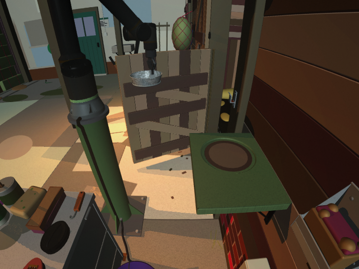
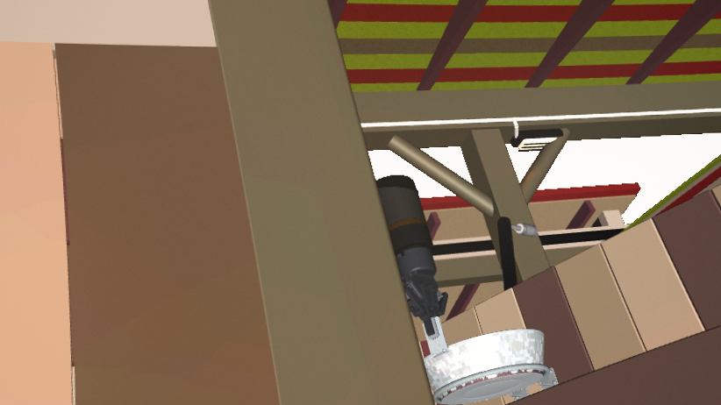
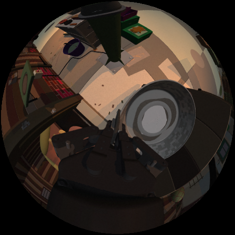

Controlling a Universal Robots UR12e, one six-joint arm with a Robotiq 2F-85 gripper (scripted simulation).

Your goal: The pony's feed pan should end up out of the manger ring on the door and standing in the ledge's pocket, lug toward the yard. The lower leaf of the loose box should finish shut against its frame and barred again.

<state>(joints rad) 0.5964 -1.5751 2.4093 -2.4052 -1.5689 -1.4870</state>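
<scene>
The galvanised feed pan (image 1: 146, 78) (image 2: 486, 362) (image 3: 160, 117) sits in the manger ring on the inner face of the door's lower leaf (image 1: 166, 101). An upright lug (image 2: 436, 340) (image 3: 115, 127) stands at the pan's rim. My gripper (image 1: 151, 68) (image 2: 432, 325) (image 3: 117, 140) comes down from above and is closed on that lug. The leaf stands swung open into the yard, away from its frame post (image 1: 220, 72). The green ledge (image 1: 236, 173) juts from the wall on the right. Its round brown pocket (image 1: 228, 155) holds nothing. The bar is not plain to me.
A crate with a red cushion (image 1: 336, 228) sits low on the right. My green pedestal (image 1: 100, 156) stands left of the ledge. A grey cabinet (image 1: 81, 231) with small items is at lower left. A netted hay ball (image 1: 181, 33) hangs above the leaf.
</scene>
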